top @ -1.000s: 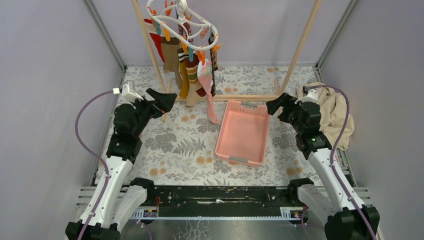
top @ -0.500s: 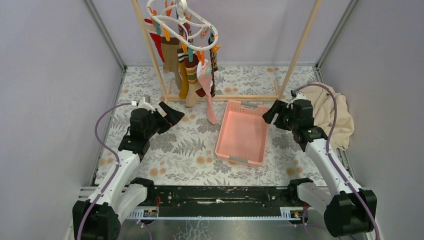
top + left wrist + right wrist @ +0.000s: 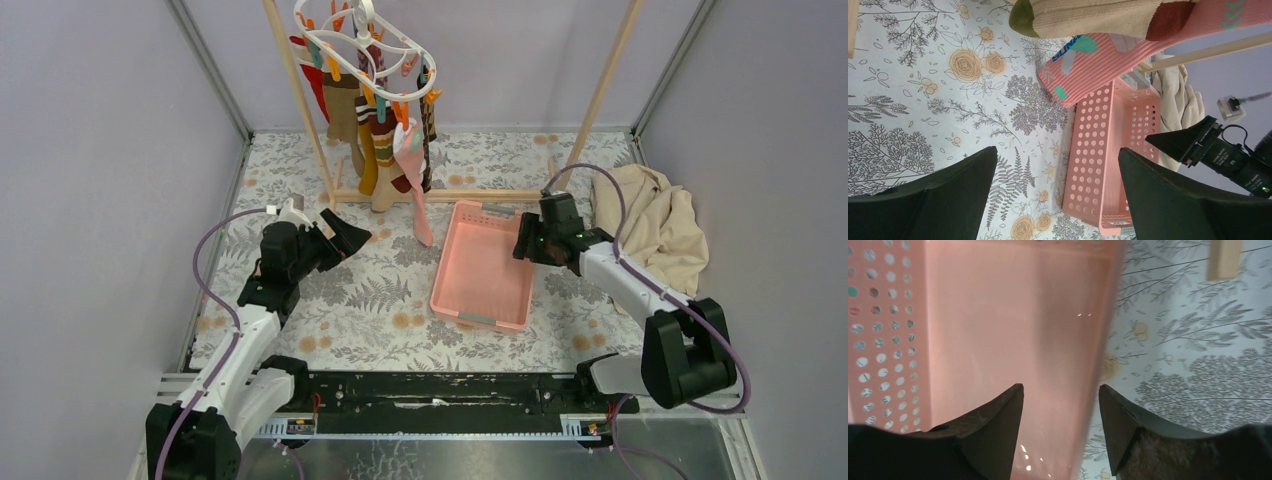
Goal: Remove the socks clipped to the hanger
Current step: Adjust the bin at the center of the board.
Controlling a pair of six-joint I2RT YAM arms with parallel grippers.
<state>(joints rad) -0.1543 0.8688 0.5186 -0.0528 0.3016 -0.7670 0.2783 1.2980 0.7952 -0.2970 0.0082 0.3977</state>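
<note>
The white hanger (image 3: pixel 365 45) hangs from the wooden rack with several socks (image 3: pixel 383 150) clipped under it. A pink sock (image 3: pixel 416 195) hangs lowest; it also fills the top of the left wrist view as the pink sock (image 3: pixel 1098 57), below a beige sock (image 3: pixel 1088 17). My left gripper (image 3: pixel 350 232) is open and empty, low over the table, left of the socks and apart from them; nothing lies in the left gripper (image 3: pixel 1058 150). My right gripper (image 3: pixel 523 247) is open, and in its wrist view the right gripper (image 3: pixel 1060 386) straddles the pink basket's right wall without touching it.
A pink perforated basket (image 3: pixel 470 300) lies on the floral table between the arms, with nothing in it. The wooden rack (image 3: pixel 300 110) has a bar across the table at the back. A beige cloth (image 3: pixel 660 225) is heaped at the right wall.
My right arm has swung left and down to the basket's right rim, and its jaws have narrowed. The left arm dropped lower and shifted slightly right.
</note>
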